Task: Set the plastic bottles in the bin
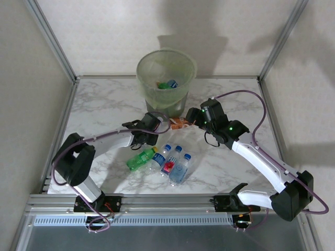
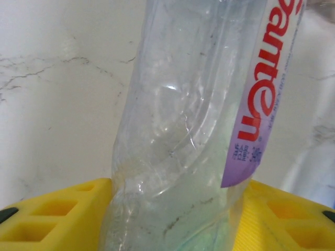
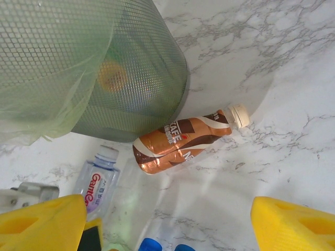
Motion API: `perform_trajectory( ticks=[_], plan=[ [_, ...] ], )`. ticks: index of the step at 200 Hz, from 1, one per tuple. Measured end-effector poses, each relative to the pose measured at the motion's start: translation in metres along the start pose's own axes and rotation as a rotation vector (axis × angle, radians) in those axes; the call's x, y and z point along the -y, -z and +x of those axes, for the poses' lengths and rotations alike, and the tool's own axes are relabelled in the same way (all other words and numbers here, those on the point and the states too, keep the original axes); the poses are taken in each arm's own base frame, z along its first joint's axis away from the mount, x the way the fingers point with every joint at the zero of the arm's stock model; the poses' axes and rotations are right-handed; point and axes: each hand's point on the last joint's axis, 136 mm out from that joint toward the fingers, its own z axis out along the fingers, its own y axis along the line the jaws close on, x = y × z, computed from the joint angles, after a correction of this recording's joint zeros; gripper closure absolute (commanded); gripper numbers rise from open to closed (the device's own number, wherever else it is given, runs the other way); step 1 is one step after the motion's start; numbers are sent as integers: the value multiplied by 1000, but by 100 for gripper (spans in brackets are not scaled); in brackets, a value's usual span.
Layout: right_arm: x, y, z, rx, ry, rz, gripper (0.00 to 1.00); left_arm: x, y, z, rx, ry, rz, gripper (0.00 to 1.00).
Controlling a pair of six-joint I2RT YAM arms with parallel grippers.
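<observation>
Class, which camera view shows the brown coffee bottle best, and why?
The right wrist view: the brown bottle lies whole on its side beside the bin, label and white cap clear. The top view shows the bottle as a small brown patch at the bin's foot. The left wrist camera faces a clear bottle instead.

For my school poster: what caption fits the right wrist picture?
Open right pincer hovers over a brown bottle lying beside the green bin.
</observation>
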Motion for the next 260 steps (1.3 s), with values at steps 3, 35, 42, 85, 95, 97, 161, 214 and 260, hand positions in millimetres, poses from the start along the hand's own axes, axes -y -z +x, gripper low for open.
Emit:
perform_trajectory(
  ticks=[3, 35, 42, 85, 95, 97, 161, 214, 260],
  plan=[
    [0, 0, 0, 0, 0, 0, 18, 1, 3, 0, 4, -4, 0, 44],
    [2, 5, -4, 21, -4, 2, 20, 13, 31, -3, 37, -54, 9, 46],
    [3, 8, -6, 33, -12, 5, 21, 17, 38, -4, 45, -69, 15, 46],
    [17, 49, -34, 172, -75, 18, 22, 46, 101, -20, 146, -138, 92, 43],
    [20, 59, -41, 207, -96, 19, 24, 51, 120, -34, 186, -128, 115, 43],
    [21, 61, -42, 213, -101, 19, 24, 51, 124, -38, 196, -124, 119, 43],
    [38, 77, -49, 268, -142, 67, 25, 73, 255, -149, 498, 21, 306, 40],
    [38, 79, -49, 270, -147, 62, 26, 90, 285, -240, 641, 128, 377, 37],
    [37, 82, -50, 276, -150, 55, 26, 78, 232, -310, 659, 243, 335, 37]
  ],
)
